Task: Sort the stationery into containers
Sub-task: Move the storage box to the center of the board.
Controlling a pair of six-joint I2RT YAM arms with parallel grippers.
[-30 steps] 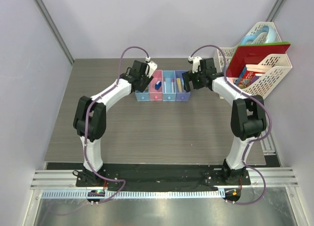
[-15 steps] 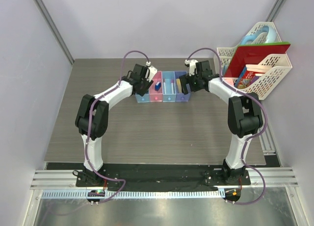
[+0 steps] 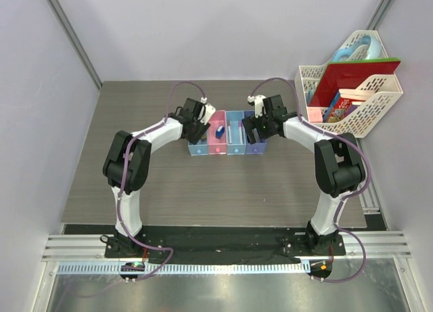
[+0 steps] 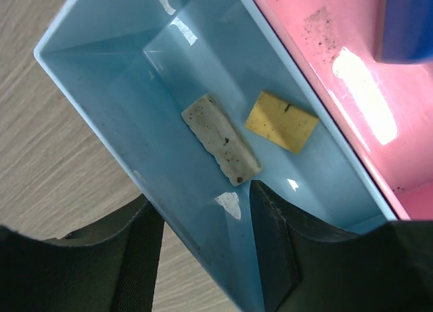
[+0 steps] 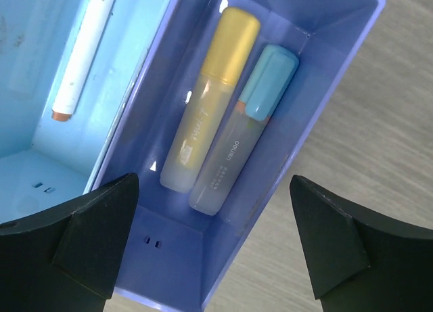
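The four joined bins stand mid-table. My left gripper straddles the left wall of the end light blue bin: one finger is outside, one inside, half open. In that bin lie a beige eraser and a tan eraser. A blue cube sits in the pink bin. My right gripper is open over the purple bin, which holds the yellow highlighter and the blue-capped marker. A white pen lies in the neighbouring light blue bin.
White lattice baskets with a red folder and books stand at the back right. Grey walls close in on the table on three sides. Purple cables loop over both arms.
The row of bins has slid toward the near edge. Both grippers moved with it and sit lower over its two ends.
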